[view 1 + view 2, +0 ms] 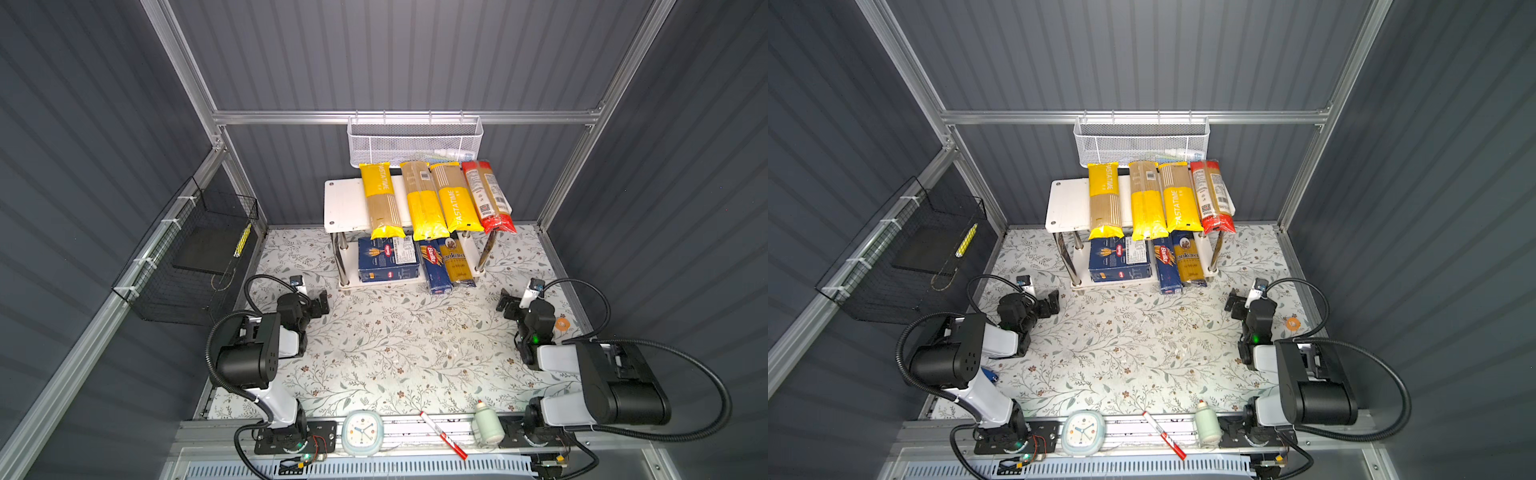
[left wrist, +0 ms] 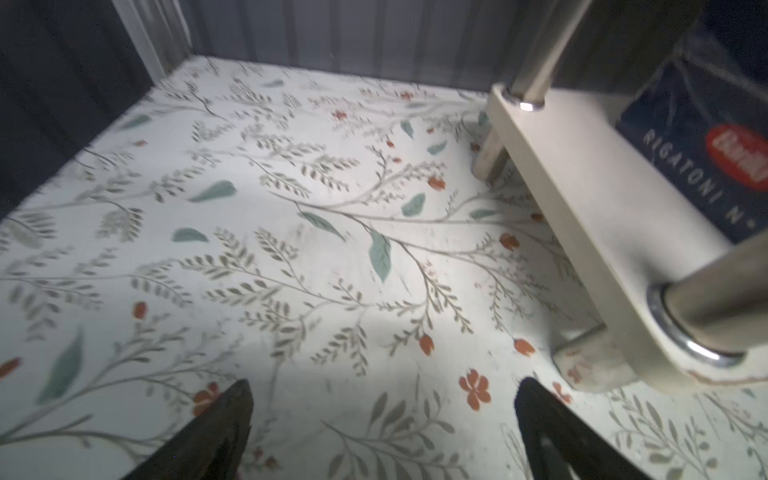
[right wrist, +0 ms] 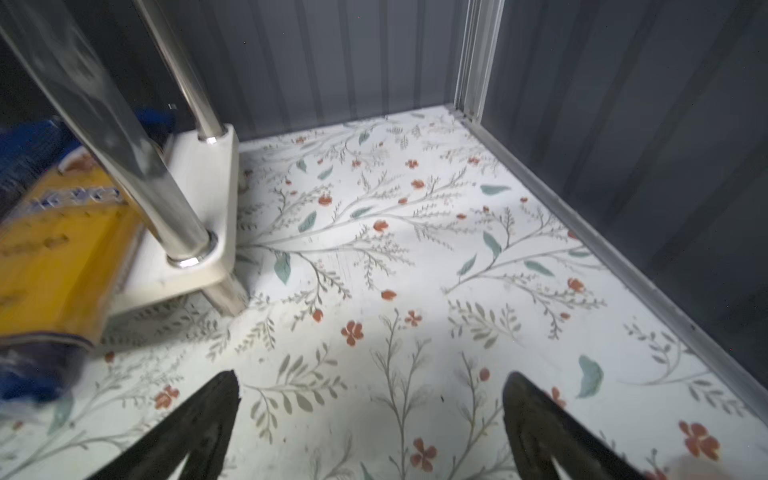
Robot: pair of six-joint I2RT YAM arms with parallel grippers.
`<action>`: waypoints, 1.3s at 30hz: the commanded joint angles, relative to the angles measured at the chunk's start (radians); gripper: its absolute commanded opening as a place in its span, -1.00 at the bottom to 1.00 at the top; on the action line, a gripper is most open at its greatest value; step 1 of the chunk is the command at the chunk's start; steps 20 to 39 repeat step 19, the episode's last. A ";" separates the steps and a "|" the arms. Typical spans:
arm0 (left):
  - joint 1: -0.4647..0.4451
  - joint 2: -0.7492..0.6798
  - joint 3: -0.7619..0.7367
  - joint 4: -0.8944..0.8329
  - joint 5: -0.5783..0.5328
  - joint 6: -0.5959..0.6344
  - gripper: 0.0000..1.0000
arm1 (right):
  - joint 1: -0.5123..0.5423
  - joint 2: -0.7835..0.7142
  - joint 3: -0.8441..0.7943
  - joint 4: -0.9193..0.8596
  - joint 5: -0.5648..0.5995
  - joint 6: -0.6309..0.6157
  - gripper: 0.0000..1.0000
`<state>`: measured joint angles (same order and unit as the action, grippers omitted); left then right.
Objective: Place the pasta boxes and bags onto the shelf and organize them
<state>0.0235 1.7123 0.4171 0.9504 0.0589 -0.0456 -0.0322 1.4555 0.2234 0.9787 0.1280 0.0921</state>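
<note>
Pasta of every kind sits on the white two-tier shelf on chrome legs (image 1: 345, 203) in both top views. Across its upper board lie three yellow plastic Pastatime bags (image 1: 422, 203) side by side, with a red-and-clear plastic spaghetti bag (image 1: 488, 195) at the right end; all four overhang the front edge. On the lower board are a wide dark blue Barilla cardboard box (image 1: 386, 257), a narrow dark blue Barilla cardboard box (image 1: 434, 266) and a yellow-and-navy ankara bag (image 1: 457, 262). The last two poke out past the front edge. The left gripper (image 1: 321, 304) and right gripper (image 1: 503, 305) hang low over the floral tabletop (image 1: 395, 353), one at each side of the shelf, apart from the goods.

By their look, the bags are light, slick and floppy, with brittle strands inside. A hold across the narrow width near mid-length would suit them. The boxes look stiff and light, best pinched across their thin faces.

From the left wrist view, the left gripper (image 2: 384, 386) has its jaws wide apart with only tabletop between them. The shelf's lower board (image 2: 582, 199) and the wide box (image 2: 698, 166) stand near, not touched.

From the right wrist view, the right gripper (image 3: 372, 378) is likewise spread wide and empty. The ankara bag (image 3: 62, 249) lies blurred beside a chrome leg (image 3: 129, 158).
</note>
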 commanded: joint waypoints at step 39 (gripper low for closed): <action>-0.021 0.004 0.045 -0.024 -0.043 0.052 0.99 | -0.008 0.002 0.096 0.005 -0.119 -0.063 0.98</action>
